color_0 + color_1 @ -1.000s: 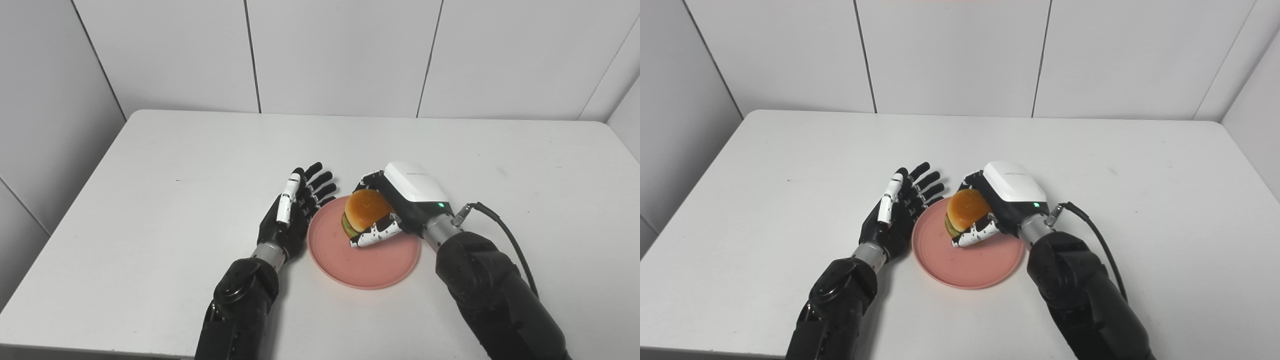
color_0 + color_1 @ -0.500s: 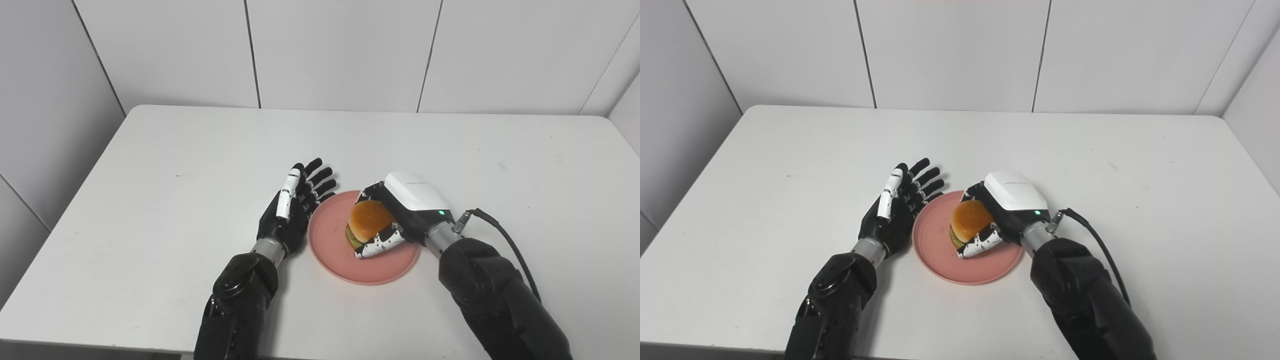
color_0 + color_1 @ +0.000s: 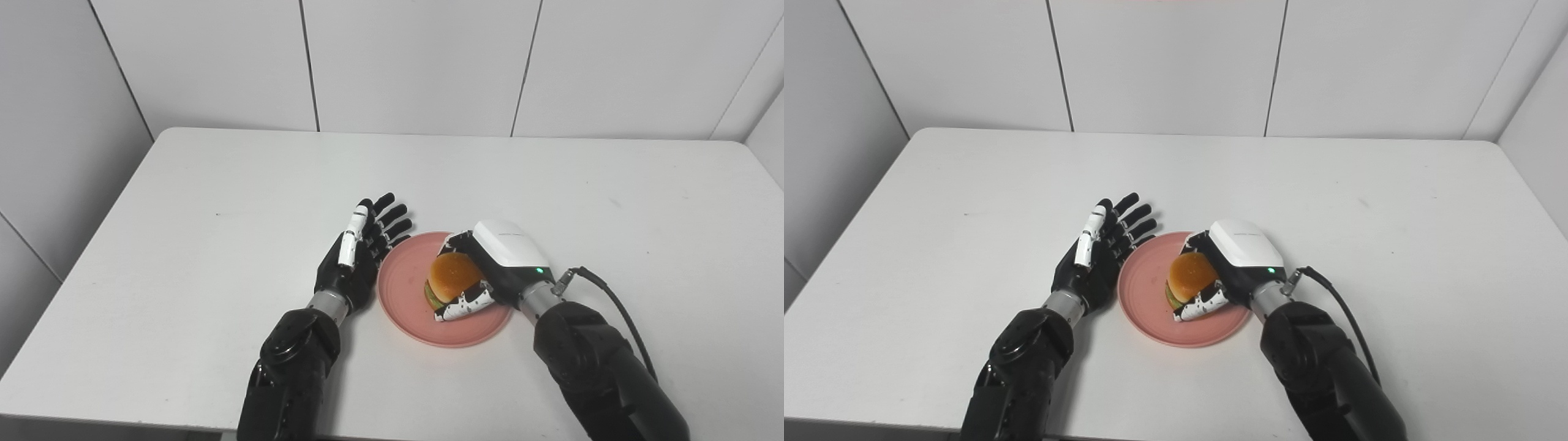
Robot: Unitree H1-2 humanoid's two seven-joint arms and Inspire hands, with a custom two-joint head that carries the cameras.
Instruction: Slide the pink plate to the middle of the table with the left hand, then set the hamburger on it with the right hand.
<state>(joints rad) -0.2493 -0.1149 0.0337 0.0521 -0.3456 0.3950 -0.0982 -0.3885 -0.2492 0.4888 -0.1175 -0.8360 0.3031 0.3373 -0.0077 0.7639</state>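
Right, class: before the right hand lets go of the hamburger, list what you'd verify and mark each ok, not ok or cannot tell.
1. Pink plate near the table middle: ok.
2. Hamburger is over the plate: ok.
3. Hamburger resting on the plate surface: cannot tell.
4. Right hand shut on the hamburger: ok.
5. Left hand open, beside the plate's left rim, clear of the hamburger: ok.
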